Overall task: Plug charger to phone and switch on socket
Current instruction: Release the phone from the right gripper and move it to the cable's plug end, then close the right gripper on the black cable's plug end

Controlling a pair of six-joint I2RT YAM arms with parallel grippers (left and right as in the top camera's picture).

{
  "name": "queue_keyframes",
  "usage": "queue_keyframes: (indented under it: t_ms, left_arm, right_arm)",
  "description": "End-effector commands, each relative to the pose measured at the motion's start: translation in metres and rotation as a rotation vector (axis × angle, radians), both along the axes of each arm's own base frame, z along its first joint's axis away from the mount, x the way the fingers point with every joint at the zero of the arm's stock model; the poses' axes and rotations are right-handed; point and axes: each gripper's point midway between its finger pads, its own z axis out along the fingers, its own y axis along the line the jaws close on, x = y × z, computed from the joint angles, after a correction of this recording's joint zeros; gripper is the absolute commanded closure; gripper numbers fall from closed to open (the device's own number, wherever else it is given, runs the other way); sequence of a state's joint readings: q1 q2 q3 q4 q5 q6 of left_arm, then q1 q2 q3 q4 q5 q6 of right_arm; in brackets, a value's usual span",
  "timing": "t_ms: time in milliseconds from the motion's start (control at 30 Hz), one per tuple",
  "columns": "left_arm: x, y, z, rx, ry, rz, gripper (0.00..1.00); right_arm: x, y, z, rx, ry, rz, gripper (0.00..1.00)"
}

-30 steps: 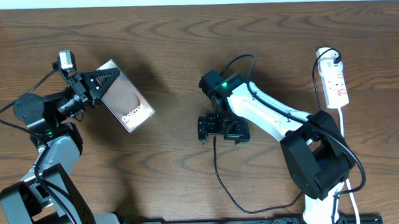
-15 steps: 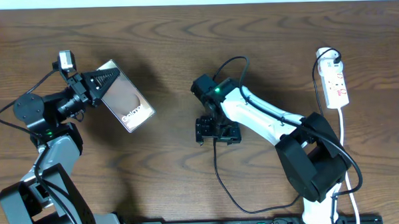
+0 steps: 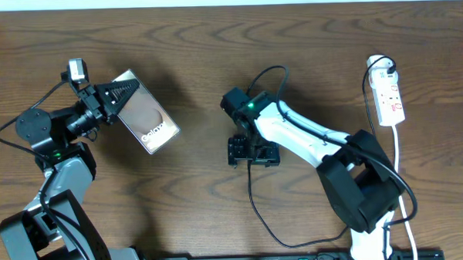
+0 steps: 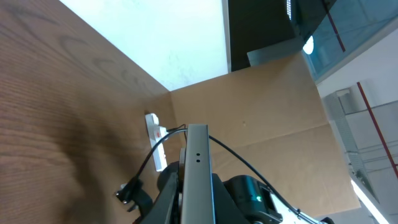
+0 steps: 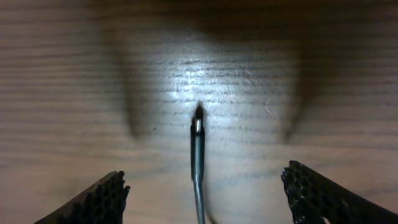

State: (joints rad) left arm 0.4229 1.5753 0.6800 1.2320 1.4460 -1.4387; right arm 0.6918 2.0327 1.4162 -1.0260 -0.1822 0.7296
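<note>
The charger [image 5: 198, 163] lies flat on the table [image 3: 198, 54], its plug tip [image 5: 198, 116] pointing away from the right wrist camera, and its cable trails back toward the robot's base in the overhead view. The right gripper [image 3: 253, 152] hangs low over it with its jaws spread wide, one on each side of the cable and neither touching it, so it holds nothing. The main risk is in the grasp. The cable is thin and lies against the wood, so the jaws may close above it or roll it sideways. A grip far behind the tip would leave the plug free to droop or twist. The slack loop could also drag and pull the tip off line as it is lifted. The phone [image 3: 148, 116] is well apart to the left, raised at a tilt with the left gripper [image 3: 120, 94] closed on its upper edge. In the left wrist view it shows as a narrow edge. That grip is near one end, so a push from the plug may pivot the phone or make it slip. I cannot see the port in any view, so the alignment cannot be judged. The socket [image 3: 389, 97] lies at the far right, near the table edge and untouched. Reaching its switch while carrying the cable could tug the plug back out.
</note>
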Motion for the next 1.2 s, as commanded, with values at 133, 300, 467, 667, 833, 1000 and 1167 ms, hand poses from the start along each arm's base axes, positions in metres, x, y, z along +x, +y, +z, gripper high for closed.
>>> queue_keyframes:
  t_ms: [133, 300, 467, 667, 833, 1000, 1167]
  left_arm:
    - [-0.0025, -0.0003, 0.0066, 0.019, -0.032, -0.009, 0.92]
    - [-0.0025, -0.0004, 0.0066, 0.02, -0.032, -0.009, 0.93]
    - [-0.0025, -0.0004, 0.0066, 0.02, -0.032, -0.009, 0.92]
    - [-0.0025, -0.0003, 0.0066, 0.019, -0.032, -0.009, 0.92]
    - [-0.0025, -0.0003, 0.0066, 0.019, -0.032, -0.009, 0.93]
    - [-0.0025, -0.0003, 0.0066, 0.019, -0.032, -0.009, 0.93]
    - [-0.0025, -0.0003, 0.0066, 0.019, -0.032, -0.009, 0.93]
  right_arm:
    - [-0.0044, -0.0039, -0.0202, -0.05, 0.029, -0.007, 0.27]
    - [-0.0043, -0.0033, -0.0214, -0.05, 0.028, -0.007, 0.34]
    - [-0.0038, -0.0028, -0.0215, -0.048, 0.026, -0.006, 0.43]
    - [-0.0037, -0.0026, -0.0215, -0.048, 0.025, -0.007, 0.59]
    - [-0.0038, -0.0026, -0.0215, -0.048, 0.026, -0.006, 0.71]
    - [-0.0041, -0.0027, -0.0214, -0.048, 0.027, -0.006, 0.71]
    - [-0.0059, -0.0032, -0.0211, -0.051, 0.035, -0.013, 0.73]
